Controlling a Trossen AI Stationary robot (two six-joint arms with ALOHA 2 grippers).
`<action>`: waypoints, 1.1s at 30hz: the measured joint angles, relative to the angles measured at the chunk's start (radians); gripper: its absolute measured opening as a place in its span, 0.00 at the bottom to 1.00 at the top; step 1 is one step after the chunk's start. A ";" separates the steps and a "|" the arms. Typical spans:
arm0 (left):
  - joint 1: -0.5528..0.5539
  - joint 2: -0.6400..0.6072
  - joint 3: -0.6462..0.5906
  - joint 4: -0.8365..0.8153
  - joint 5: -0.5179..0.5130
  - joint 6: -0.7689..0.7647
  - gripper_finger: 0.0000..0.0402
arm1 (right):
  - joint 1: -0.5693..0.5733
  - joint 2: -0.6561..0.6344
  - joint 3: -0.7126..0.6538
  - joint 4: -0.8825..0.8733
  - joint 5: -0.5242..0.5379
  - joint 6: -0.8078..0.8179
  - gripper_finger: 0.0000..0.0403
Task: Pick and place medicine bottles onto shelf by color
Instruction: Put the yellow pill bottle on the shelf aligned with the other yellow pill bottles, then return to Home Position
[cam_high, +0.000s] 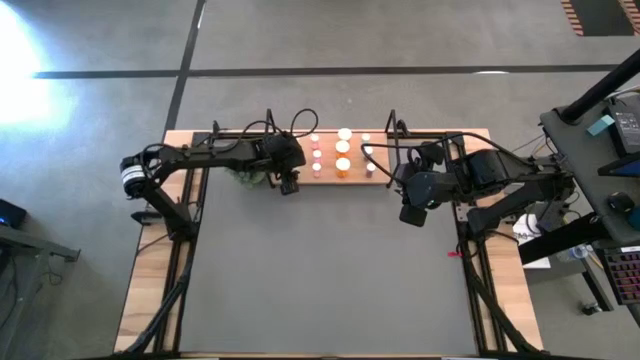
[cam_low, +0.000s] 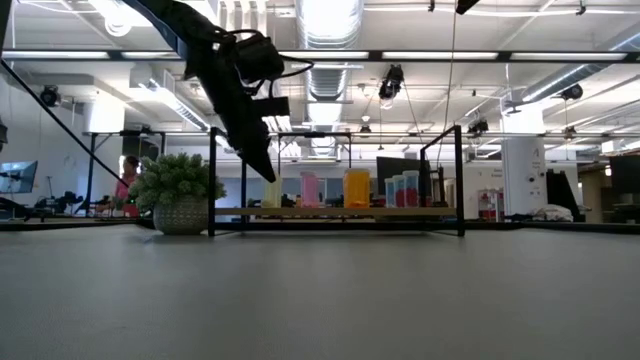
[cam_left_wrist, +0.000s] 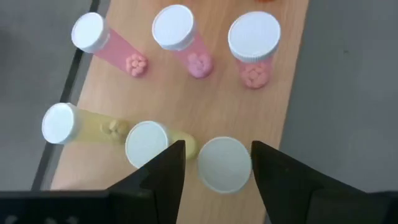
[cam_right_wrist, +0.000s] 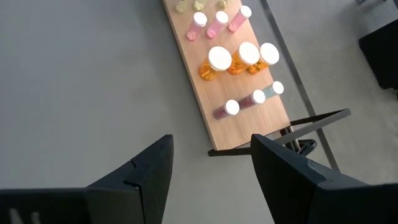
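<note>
The shelf (cam_high: 355, 175) stands at the table's far edge, and several white-capped medicine bottles stand upright on it in colour rows. The left wrist view shows three pink bottles (cam_left_wrist: 174, 26) and three pale yellow ones. My left gripper (cam_left_wrist: 217, 146) hangs open above the shelf's left end (cam_high: 290, 185), slanting down. One finger stands on either side of the near yellow bottle's cap (cam_left_wrist: 224, 163). My right gripper (cam_high: 410, 215) waits open, high over the grey mat near the shelf's right end, with nothing between its fingers (cam_right_wrist: 211, 140).
Orange bottles (cam_right_wrist: 221, 59) and a row of darker ones (cam_right_wrist: 258, 96) fill the shelf's middle and right. Black frame uprights (cam_low: 459, 180) rise at both short ends. A potted green plant (cam_low: 180, 190) stands just left of the shelf. The grey mat (cam_high: 330, 270) covers the near table.
</note>
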 joint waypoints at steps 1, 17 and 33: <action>0.000 0.000 0.001 -0.002 -0.001 0.004 0.42 | 0.000 0.000 0.000 0.000 0.000 0.000 0.51; -0.009 -0.004 0.078 -0.084 -0.040 0.053 0.42 | 0.000 0.000 0.000 0.000 0.000 0.000 0.51; -0.051 -0.004 0.115 -0.134 -0.036 0.052 0.42 | 0.000 0.000 0.000 -0.013 0.000 -0.001 0.51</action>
